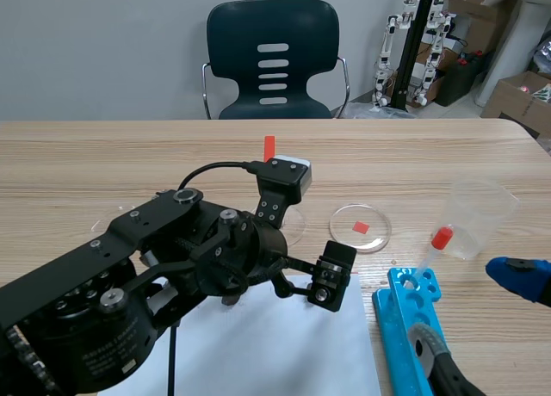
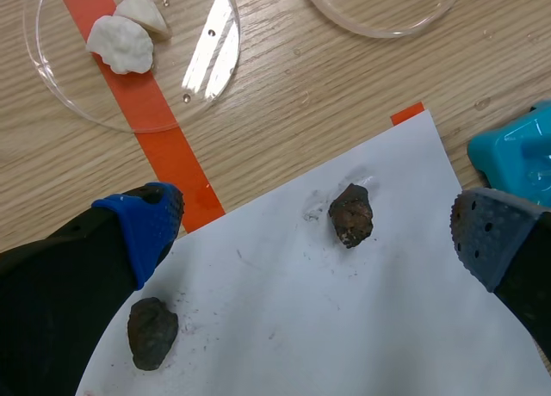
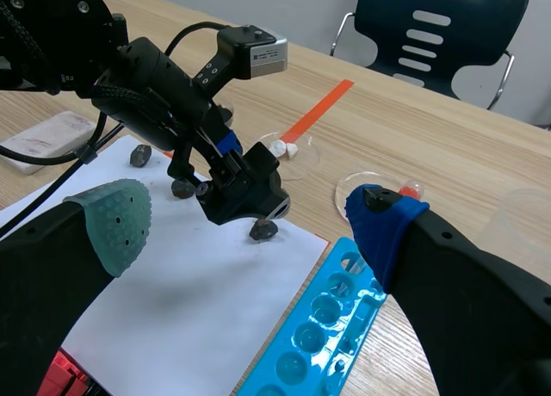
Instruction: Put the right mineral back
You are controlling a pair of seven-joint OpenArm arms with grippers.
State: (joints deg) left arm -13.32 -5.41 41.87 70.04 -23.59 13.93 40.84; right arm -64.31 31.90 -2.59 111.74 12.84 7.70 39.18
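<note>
Three dark minerals lie on a white sheet of paper (image 2: 362, 327). In the left wrist view a brown mineral (image 2: 350, 215) rests on the paper below and between the spread fingers of my left gripper (image 2: 314, 225), untouched. A second dark mineral (image 2: 152, 331) lies by the blue-padded finger. Two white minerals (image 2: 120, 43) sit in a petri dish (image 2: 207, 64) ahead, over the orange tape. The right wrist view shows the left gripper (image 3: 245, 189) above the brown mineral (image 3: 263, 230). My right gripper (image 3: 250, 219) hangs open over the blue rack (image 3: 327, 327).
An empty petri dish (image 1: 360, 228) lies right of centre. A clear plastic cup (image 1: 478, 215) stands at the right. A red-bulbed dropper (image 1: 435, 250) leans in the blue rack (image 1: 409, 318). A white tile (image 3: 52, 133) lies beyond the paper. A dark chair (image 1: 274, 60) stands behind the table.
</note>
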